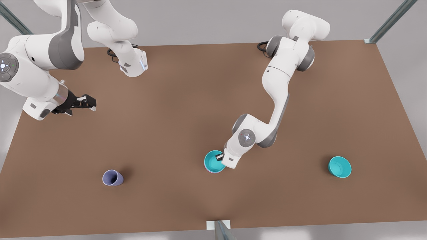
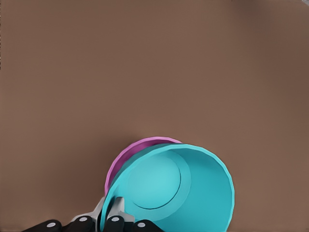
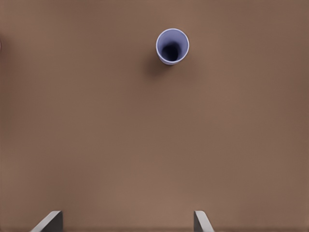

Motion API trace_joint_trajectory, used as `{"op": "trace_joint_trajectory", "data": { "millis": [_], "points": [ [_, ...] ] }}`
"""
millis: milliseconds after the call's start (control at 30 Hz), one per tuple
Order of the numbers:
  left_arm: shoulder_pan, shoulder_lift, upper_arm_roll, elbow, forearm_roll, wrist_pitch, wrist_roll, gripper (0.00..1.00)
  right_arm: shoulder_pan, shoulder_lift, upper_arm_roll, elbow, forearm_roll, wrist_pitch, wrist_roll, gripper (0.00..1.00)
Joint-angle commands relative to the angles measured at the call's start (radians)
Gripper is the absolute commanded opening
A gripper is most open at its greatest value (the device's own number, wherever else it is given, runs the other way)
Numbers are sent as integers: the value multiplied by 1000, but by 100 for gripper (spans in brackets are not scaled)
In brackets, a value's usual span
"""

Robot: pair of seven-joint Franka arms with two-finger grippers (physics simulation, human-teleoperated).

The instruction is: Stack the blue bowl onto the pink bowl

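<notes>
The blue bowl (image 2: pixel 169 188) sits nested in the pink bowl (image 2: pixel 126 155), my left gripper (image 2: pixel 110 212) jaws clamped on its rim, release remaining; my right gripper (image 1: pixel 87 102) waits, jaws parted, empty.

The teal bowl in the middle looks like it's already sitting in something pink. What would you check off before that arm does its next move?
1. Blue bowl over the pink bowl: ok, the pink rim peeks out from under it in the left wrist view.
2. Seated level and centred: cannot tell; it looks offset to one side.
3. Left gripper on the rim: ok, one finger inside the wall, one outside.
4. Released yet: not ok, the fingers look closed on the wall.
5. Other teal bowl and lavender cup out of the way: ok, both stand apart.
6. Right gripper: ok, open and waiting high at the front view's left.
</notes>
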Motion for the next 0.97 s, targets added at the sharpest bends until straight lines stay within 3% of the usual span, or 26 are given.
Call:
{"op": "trace_joint_trajectory", "data": {
  "millis": [0,300,333,367,433,567,667,700,733,767,933],
  "points": [
    [0,-2,0,0,-5,0,-157,21,5,1,-1,1,1,0,-8,100],
    [-6,-2,-14,-3,-5,-30,-157,21,5,0,-1,-7,2,0,-8,100],
    [-5,-2,-14,-3,-5,-30,-156,87,5,0,-1,-7,1,0,-8,100],
    [-3,-3,-14,-3,-3,-41,-154,100,5,0,-1,-7,1,0,-8,100],
    [17,-15,-12,-2,-2,-107,-150,100,5,0,-1,-7,1,0,-8,100],
    [260,-334,-9,0,75,-688,108,100,5,0,-1,-7,1,1,-8,100],
    [434,-508,-8,0,181,-935,626,100,5,0,-2,-7,1,1,-8,100],
    [460,-566,-9,-11,201,-964,709,100,5,0,-2,-7,1,1,-8,100],
    [462,-685,-9,-187,204,-872,734,100,5,0,-2,-7,1,1,-8,100],
    [460,-887,-9,-512,201,-630,737,100,5,-7,-2,-18,2,1,-8,100],
    [460,-864,-9,-454,195,-694,736,100,5,-7,-2,-25,2,9,-8,100]
  ]
}}
